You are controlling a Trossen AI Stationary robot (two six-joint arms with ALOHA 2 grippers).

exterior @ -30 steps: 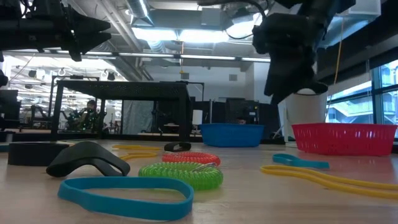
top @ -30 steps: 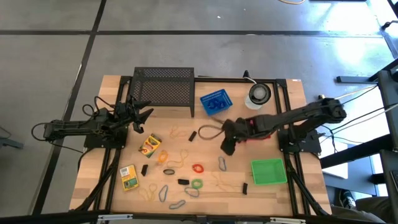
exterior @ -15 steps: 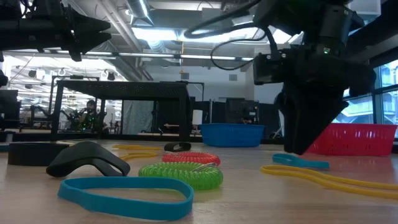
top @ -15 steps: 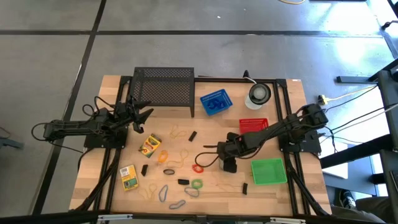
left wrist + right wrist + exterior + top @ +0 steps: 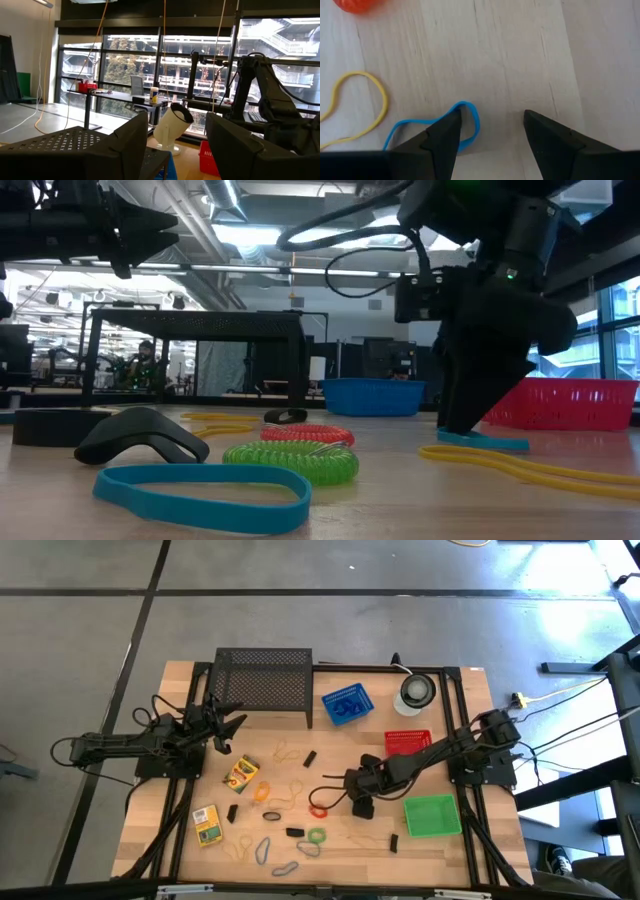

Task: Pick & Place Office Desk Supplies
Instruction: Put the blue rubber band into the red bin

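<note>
My right gripper (image 5: pixel 360 808) is open and low over the table's middle, its fingers pointing down at a thin blue rubber band (image 5: pixel 470 114). Red (image 5: pixel 318 810) and green (image 5: pixel 316 836) coil bands, other loops, small black clips (image 5: pixel 140 435) and two yellow-green crayon boxes (image 5: pixel 240 773) (image 5: pixel 206 824) lie flat on the wood. My left gripper (image 5: pixel 228 725) waits open and raised by the rack, seen in its wrist view (image 5: pixel 175 142) touching nothing. My right gripper comes from above, pointing down. One fingertip (image 5: pixel 451 126) stands inside the rounded end of the blue band's loop (image 5: pixel 476 120), and the other fingertip (image 5: pixel 540 127) is outside on bare wood. The band lies flat on the table. Whether the finger touches it, I cannot tell.
A black wire-mesh rack (image 5: pixel 263 680) stands at the far left. A blue basket (image 5: pixel 346 706), a white-and-dark disc (image 5: pixel 415 691) and a red basket (image 5: pixel 408 741) sit far right, and a green basket (image 5: pixel 432 816) is just right of my right gripper. A yellow band (image 5: pixel 530 467) lies close by.
My right gripper has moved from beside the red basket toward the table's near edge and slightly left. It has come down until its fingertips stand at the blue rubber band. The band and the other supplies have stayed where they were.
</note>
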